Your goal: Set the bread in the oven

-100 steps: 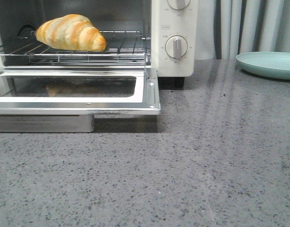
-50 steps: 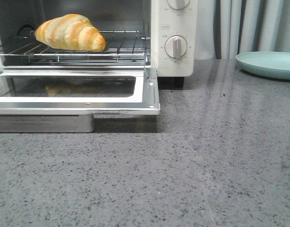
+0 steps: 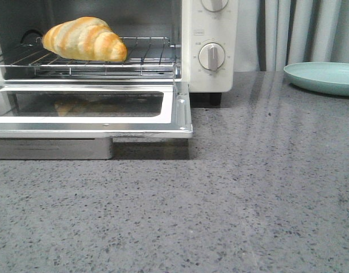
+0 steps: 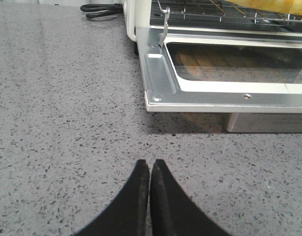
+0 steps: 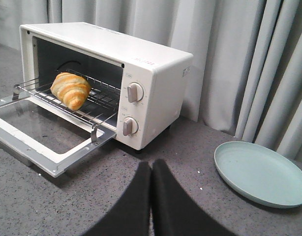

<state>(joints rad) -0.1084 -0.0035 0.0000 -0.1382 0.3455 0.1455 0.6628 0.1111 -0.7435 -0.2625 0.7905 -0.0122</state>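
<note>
The golden-orange striped bread [image 3: 85, 38] lies on the wire rack inside the cream-white oven [image 3: 210, 74], whose glass door [image 3: 92, 108] hangs open and flat. It also shows in the right wrist view [image 5: 71, 90] inside the oven [image 5: 156, 83], and its edge shows in the left wrist view [image 4: 269, 5]. My left gripper [image 4: 150, 163] is shut and empty above the counter, short of the door's corner [image 4: 158, 93]. My right gripper [image 5: 151, 165] is shut and empty, back from the oven. Neither gripper shows in the front view.
A pale green plate [image 3: 322, 77] sits on the grey speckled counter to the right of the oven; it also shows in the right wrist view [image 5: 261, 172]. A black cable [image 4: 102, 9] lies by the oven's far side. Grey curtains [image 5: 249, 59] hang behind.
</note>
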